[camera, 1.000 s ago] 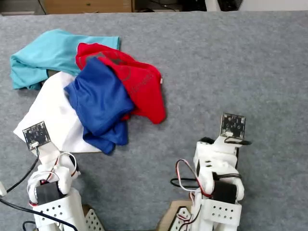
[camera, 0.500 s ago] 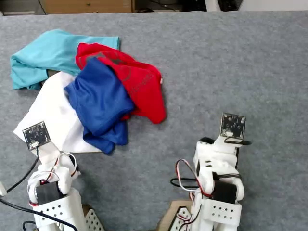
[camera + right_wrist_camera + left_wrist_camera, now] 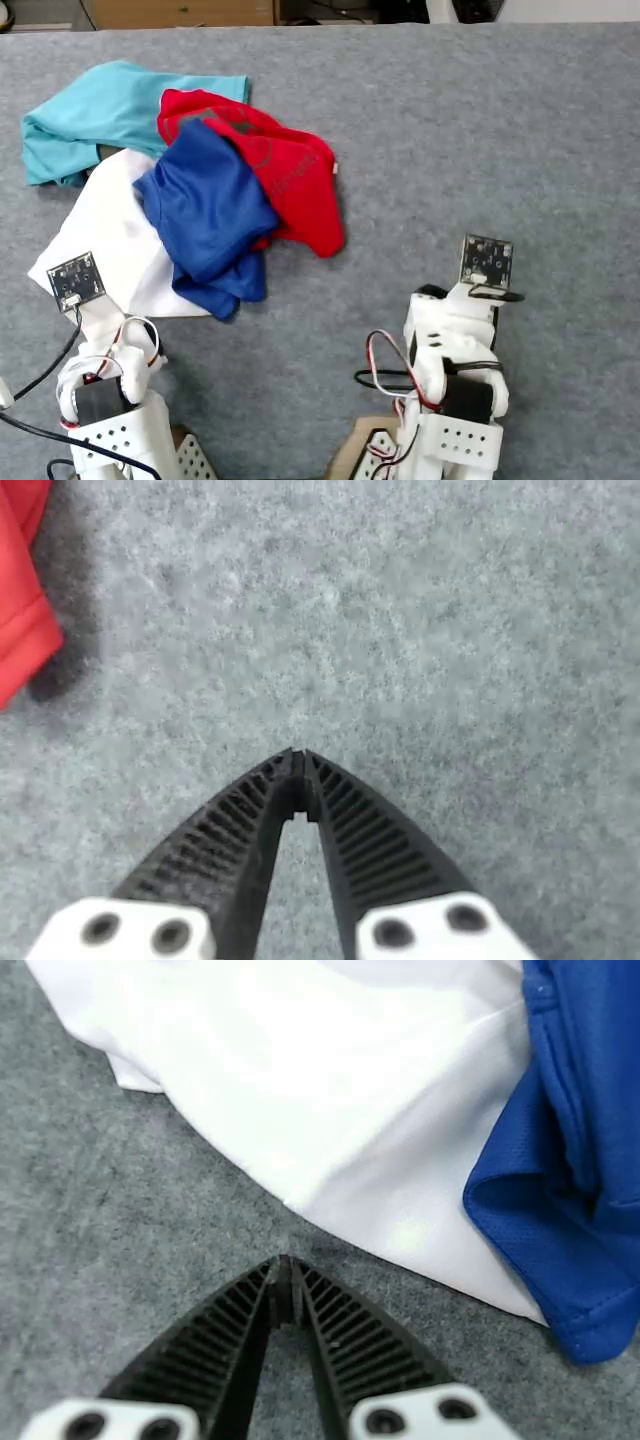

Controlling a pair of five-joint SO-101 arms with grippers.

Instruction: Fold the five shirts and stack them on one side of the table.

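Shirts (image 3: pixel 215 200): five showing (one only as a dark olive bit between the teal and the white), loose and crumpled in one heap on the far left part of the grey felt-covered table (image 3: pixel 480 130). None is folded and no stack is started.

- teal shirt (image 3: pixel 95 115): farthest back and left, partly under the red one.
- red shirt (image 3: pixel 295 185): spread toward the table's middle, its near edge curling to a rounded lobe.
- blue shirt (image 3: pixel 205 215): on top, overlapping both the red and the white.
- white shirt (image 3: pixel 110 245): nearest the robot, flat, with its right side under the blue.

left arm (image 3: pixel 100 400): at the near left edge, wrist over the near corner of the white shirt. left gripper (image 3: pixel 284 1270): jaws pressed tip to tip, nothing between them. The tips sit over bare felt, just short of the white shirt's hem. The blue shirt's folded corner lies beside it on the white cloth.

right arm (image 3: pixel 455 370): at the near edge, right of centre, well apart from the heap. right gripper (image 3: pixel 298 765): jaws clenched together, empty, over bare felt. An edge of the red shirt lies off to one side, clear of the tips.
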